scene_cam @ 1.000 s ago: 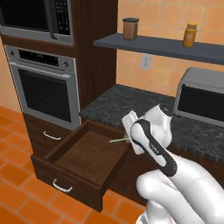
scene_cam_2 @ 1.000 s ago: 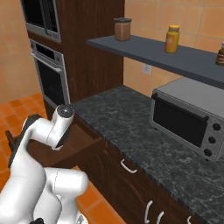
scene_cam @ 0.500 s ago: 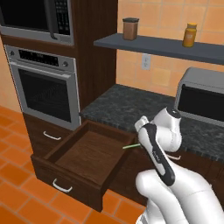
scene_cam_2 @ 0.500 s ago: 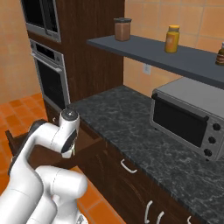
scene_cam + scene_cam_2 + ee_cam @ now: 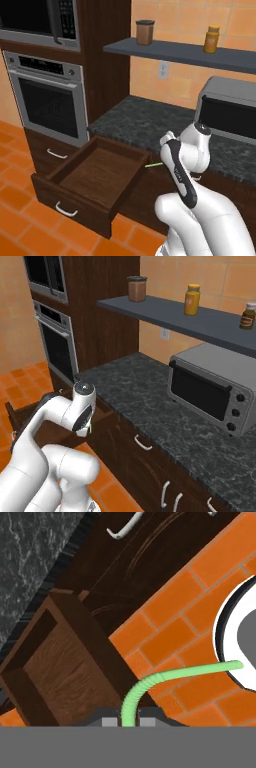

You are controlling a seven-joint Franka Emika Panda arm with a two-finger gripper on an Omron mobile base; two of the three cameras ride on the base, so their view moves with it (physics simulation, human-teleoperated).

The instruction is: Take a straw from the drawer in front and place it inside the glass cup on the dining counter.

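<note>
The gripper (image 5: 129, 721) is clamped narrow on the straw (image 5: 165, 676), a pale-green bendy stick that rises from between the 2 finger tips and curves off to the right in the hand view. In the left base view a short green length of the straw (image 5: 154, 164) sticks out to the left of the arm's wrist, just past the right rim of the drawer (image 5: 92, 182) and above it. The drawer stands pulled out, its wooden bottom bare, with a curved silver handle on its front. In the hand view the drawer (image 5: 55, 662) lies to the lower left, and the straw hangs over the orange tiled floor (image 5: 185, 602) beside it.

Beyond the drawer runs a dark speckled countertop (image 5: 150, 401) with a silver toaster oven (image 5: 212, 388) on its far right part. Left of the drawer is a built-in oven (image 5: 47, 102). A grey shelf (image 5: 185, 52) on the wall carries a brown jar (image 5: 144, 32) and a yellow jar (image 5: 212, 39).
</note>
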